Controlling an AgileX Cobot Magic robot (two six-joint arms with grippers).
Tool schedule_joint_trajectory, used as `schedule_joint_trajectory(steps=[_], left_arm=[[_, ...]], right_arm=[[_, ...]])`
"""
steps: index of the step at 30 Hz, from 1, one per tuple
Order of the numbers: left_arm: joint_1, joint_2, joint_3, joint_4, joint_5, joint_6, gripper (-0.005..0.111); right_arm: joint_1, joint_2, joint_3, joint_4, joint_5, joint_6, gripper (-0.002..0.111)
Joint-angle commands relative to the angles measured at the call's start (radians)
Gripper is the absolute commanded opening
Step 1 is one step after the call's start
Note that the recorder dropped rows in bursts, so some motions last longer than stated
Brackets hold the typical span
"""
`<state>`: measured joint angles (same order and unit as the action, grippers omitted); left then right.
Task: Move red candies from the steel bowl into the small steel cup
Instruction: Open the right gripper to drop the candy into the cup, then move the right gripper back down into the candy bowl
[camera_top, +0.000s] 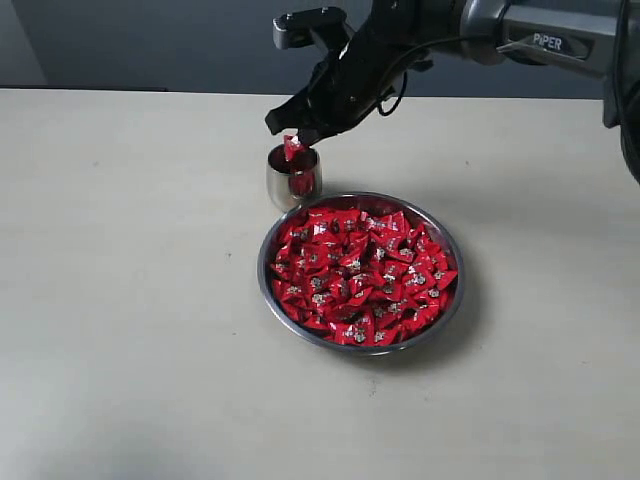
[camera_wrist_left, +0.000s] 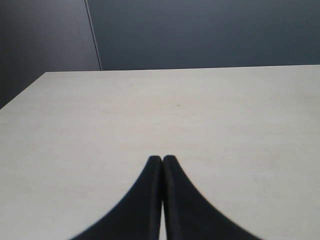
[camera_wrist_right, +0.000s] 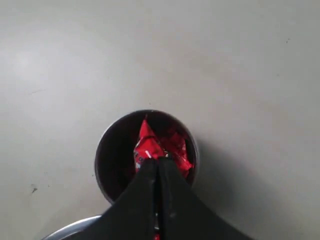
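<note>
The right gripper (camera_top: 296, 134) hangs just above the cup (camera_top: 281, 186), its jaws pressed together on one red candy (camera_top: 292, 148). The candy hangs from the tips with its lower end at the cup's mouth. In the right wrist view the gripper (camera_wrist_right: 157, 162) is over the cup (camera_wrist_right: 106, 150), and the pinched candy (camera_wrist_right: 146, 145) sticks out past the tips over the dark inside. More red wrapper (camera_wrist_right: 181, 152) shows within the cup beside it; whether the held candy touches that I cannot tell.

The cup stands upright on the counter (camera_top: 120, 300), just beside the bowl (camera_top: 263, 272) on its far side, close to the rim or touching it. The bowl is heaped with candies (camera_top: 362, 278) across its whole width, silver marks showing on many wrappers.

The left gripper (camera_wrist_left: 162, 159) appears only in its own wrist view: jaws pressed together, nothing between them, over bare counter with a dark wall beyond.
</note>
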<state>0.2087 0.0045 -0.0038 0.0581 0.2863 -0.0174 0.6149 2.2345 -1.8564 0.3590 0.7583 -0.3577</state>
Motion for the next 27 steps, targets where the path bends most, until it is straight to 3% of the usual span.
schedule_joint_trajectory(steps=[1,5,9,13,16,22,27], left_arm=[[-0.005,-0.004,0.004,0.006,-0.002,-0.003,0.000],[-0.005,-0.004,0.004,0.006,-0.002,-0.003,0.000],[-0.005,-0.004,0.004,0.006,-0.002,-0.003,0.000],[-0.005,-0.004,0.004,0.006,-0.002,-0.003,0.000],[-0.005,-0.004,0.004,0.006,-0.002,-0.003,0.000],[-0.005,-0.004,0.004,0.006,-0.002,-0.003,0.000],[-0.005,-0.004,0.004,0.006,-0.002,-0.003,0.000]], right_arm=[[-0.002,0.004,-0.007,0.005,-0.026,-0.010,0.009],[-0.002,0.005,-0.007,0.008,-0.026,-0.010,0.034],[-0.002,0.005,-0.007,0.008,-0.024,-0.010,0.038],[-0.002,0.001,-0.007,0.006,0.006,-0.008,0.025],[-0.005,-0.010,-0.007,0.003,0.021,-0.003,-0.001],[-0.022,-0.072,0.034,-0.015,-0.035,0.098,-0.001],[-0.028,-0.183,0.230,-0.092,-0.175,0.149,-0.001]])
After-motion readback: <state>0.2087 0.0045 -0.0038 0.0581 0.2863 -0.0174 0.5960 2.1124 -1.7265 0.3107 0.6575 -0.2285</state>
